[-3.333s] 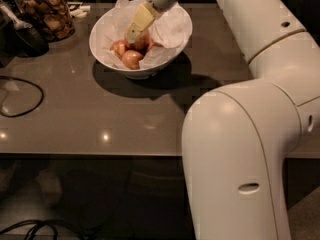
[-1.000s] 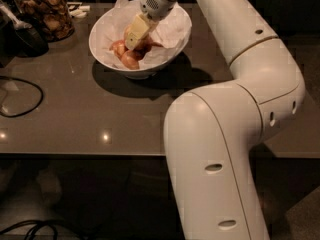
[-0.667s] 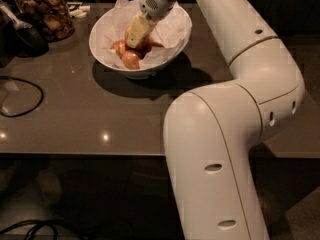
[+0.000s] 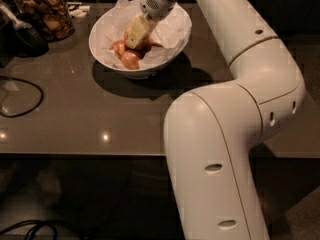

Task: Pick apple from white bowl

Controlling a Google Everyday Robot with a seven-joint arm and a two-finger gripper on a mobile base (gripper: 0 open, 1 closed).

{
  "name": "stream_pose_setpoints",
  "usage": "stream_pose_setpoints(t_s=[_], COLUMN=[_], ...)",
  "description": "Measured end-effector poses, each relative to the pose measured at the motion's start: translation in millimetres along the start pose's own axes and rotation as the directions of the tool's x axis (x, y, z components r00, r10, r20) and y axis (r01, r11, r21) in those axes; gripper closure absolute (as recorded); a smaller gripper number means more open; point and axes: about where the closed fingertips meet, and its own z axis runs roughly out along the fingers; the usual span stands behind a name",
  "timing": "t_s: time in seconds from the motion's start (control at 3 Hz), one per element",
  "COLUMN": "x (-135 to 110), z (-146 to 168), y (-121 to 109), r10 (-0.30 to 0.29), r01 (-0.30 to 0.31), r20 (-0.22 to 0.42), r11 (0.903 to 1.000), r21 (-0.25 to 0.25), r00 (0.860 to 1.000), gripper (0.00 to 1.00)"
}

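The white bowl [image 4: 102, 51], lined with crumpled white paper, stands at the back of the dark table. My gripper [image 4: 136, 34] reaches down into it from above, right over the fruit. A sliver of a yellowish apple [image 4: 128, 32] shows just left of the gripper; the rest of it is hidden behind the gripper. Two smaller, redder apples [image 4: 130, 59] lie in front of it, one on the left [image 4: 118, 47].
A glass jar of brown snacks [image 4: 45, 14] stands at the back left beside a dark object [image 4: 22, 39]. A black cable [image 4: 20, 96] loops on the table's left side. My big white arm [image 4: 235, 109] fills the right half of the view.
Since the earliest frame my arm's elbow has swung left into view. The gripper has stayed in the bowl over the apples, barely shifting in the last second.
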Motion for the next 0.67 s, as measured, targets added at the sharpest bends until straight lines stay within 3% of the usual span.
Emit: stream_pose_setpoints(t_s=[0.67], x=[-3], z=[-37], y=[3], r10=[-0.003], r01=[0.0], r20=[0.077], r11=[0.9994], r21=[0.035], r00=[0.997], gripper=[1.0])
